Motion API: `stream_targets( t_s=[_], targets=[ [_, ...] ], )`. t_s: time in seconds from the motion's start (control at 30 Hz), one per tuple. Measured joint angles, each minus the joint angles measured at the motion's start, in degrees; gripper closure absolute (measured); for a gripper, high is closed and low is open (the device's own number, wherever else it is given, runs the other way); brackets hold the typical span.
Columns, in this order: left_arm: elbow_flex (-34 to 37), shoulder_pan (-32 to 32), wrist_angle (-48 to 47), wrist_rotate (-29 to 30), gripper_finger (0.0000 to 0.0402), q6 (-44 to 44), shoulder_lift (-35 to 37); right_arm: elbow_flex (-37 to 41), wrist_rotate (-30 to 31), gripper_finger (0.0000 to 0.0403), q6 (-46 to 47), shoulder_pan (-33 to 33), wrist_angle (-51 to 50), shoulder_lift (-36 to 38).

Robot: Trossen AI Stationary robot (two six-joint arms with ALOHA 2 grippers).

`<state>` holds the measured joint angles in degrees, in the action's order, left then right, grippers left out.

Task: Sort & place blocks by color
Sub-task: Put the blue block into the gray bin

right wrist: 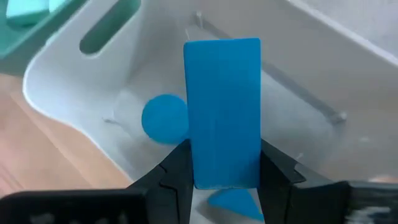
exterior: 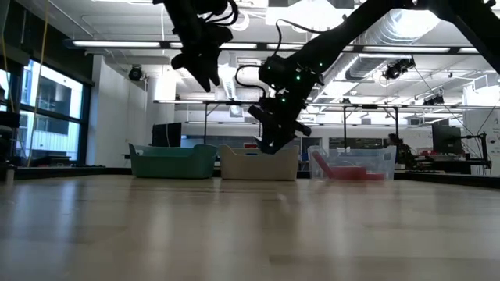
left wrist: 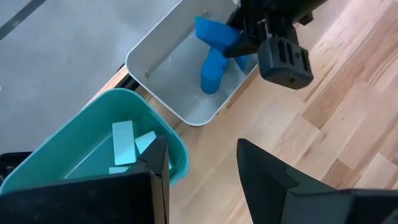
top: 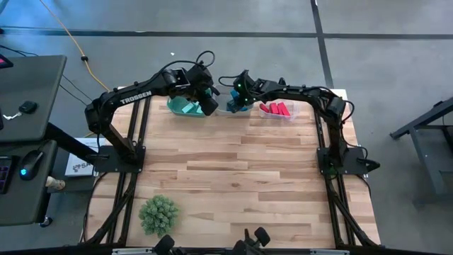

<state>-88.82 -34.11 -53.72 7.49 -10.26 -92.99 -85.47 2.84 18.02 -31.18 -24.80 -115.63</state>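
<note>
holding a blue bar (right wrist: 222, 112) over the white bin (right wrist: 74, 68), right gripper (right wrist: 221, 171) clamps it. high view: table (top: 233, 177) bare of blocks, bins at 12 o'clock, sorting nearly done. left wrist: left gripper (left wrist: 202, 165) open, empty, by teal bin (left wrist: 177, 155).

Blue bar (right wrist: 222, 112) in right tool (right wrist: 224, 168): lower end visible between fingers. Third blue piece below it cut off by fingers. Teal bin (left wrist: 93, 143) beside white bin (left wrist: 180, 68): floor partly hidden behind left tool (left wrist: 202, 168).
</note>
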Motion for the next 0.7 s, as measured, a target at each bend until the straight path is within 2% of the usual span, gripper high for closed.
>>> stream_targets(
  t_s=[0.27, 0.5, 0.7],
  targets=[
    [0.0, 0.0, 0.07, 0.0, 0.0289, 0.0, 0.0, 0.0, -0.19, 0.0293, -0.14, -0.17, -6.26, 0.0],
    [0.0, 0.0, 0.79, 0.0, 0.0289, 0.01, 0.0, 0.0, -0.47, 0.0293, -0.04, -1.03, -5.33, 0.01],
    [0.0, 0.0, 1.03, 0.0, 0.0289, 1.49, 0.0, 0.0, -0.6, 0.025, -0.04, -1.21, -6.19, 0.02]
  ],
)
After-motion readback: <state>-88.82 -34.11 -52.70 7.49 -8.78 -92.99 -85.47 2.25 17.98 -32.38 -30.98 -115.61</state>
